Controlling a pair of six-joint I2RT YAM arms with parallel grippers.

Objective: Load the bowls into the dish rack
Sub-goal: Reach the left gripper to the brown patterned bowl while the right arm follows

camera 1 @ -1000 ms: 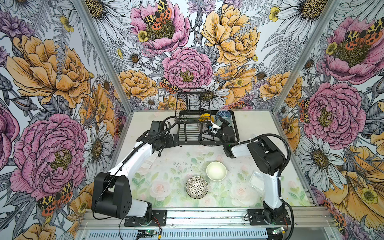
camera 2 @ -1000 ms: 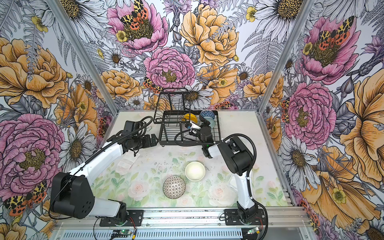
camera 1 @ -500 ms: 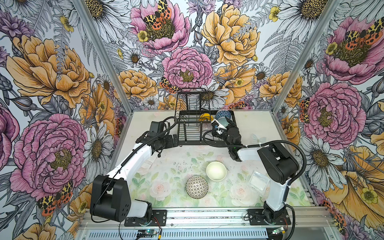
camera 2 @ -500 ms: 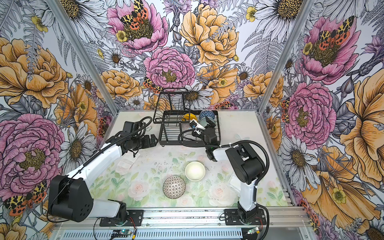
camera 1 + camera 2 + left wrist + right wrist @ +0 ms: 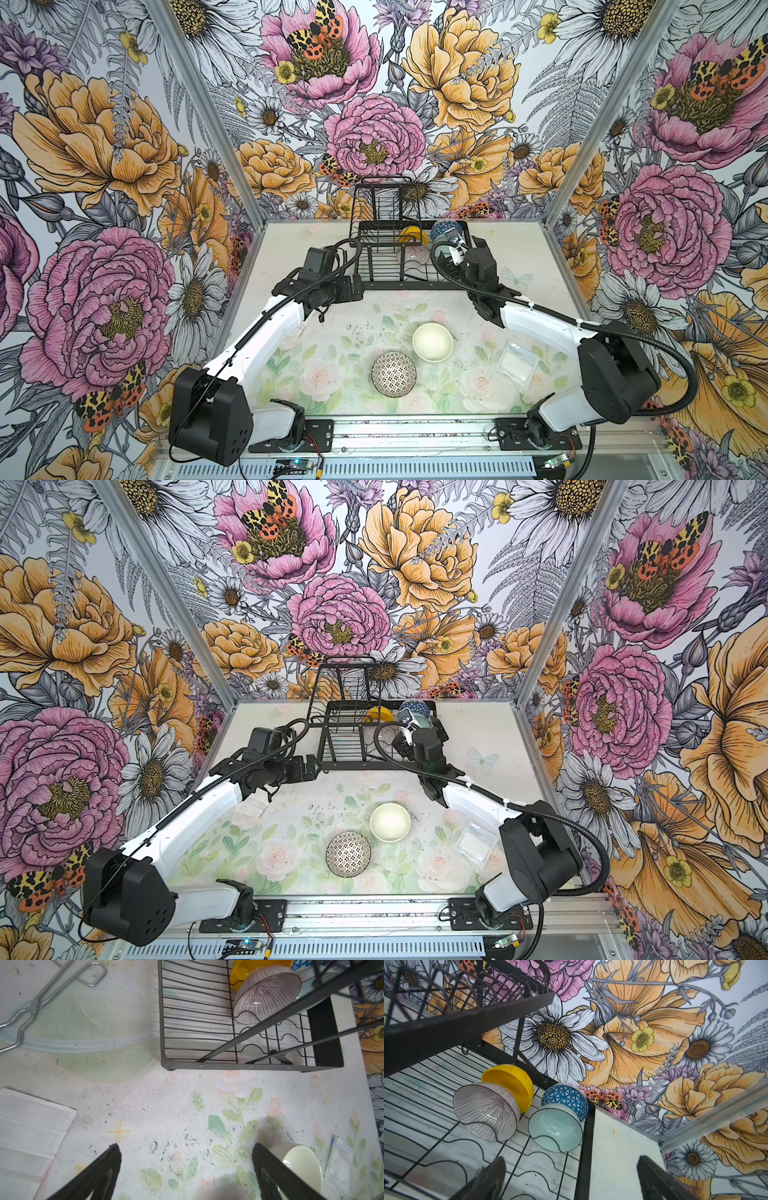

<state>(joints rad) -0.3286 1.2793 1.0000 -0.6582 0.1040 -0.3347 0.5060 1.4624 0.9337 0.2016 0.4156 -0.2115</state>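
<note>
In a top view, cream bowl and black-and-white bowl await me on the bench; left wrist: left jaws wide, empty; right wrist: four bowls propped edgewise in dish rack, presumably to drain; right jaws wide, empty.

A clear tub is seen lower right in both top views; metal tongs are laid on the floral mat.

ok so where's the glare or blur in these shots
Both top views: the cream bowl is washed out white inside; right wrist view: the rack's upper shelf is blurred close up, the pink-striped bowl sharp with a small glint; left wrist view: the left end effector has soft-edged fingers.
</note>
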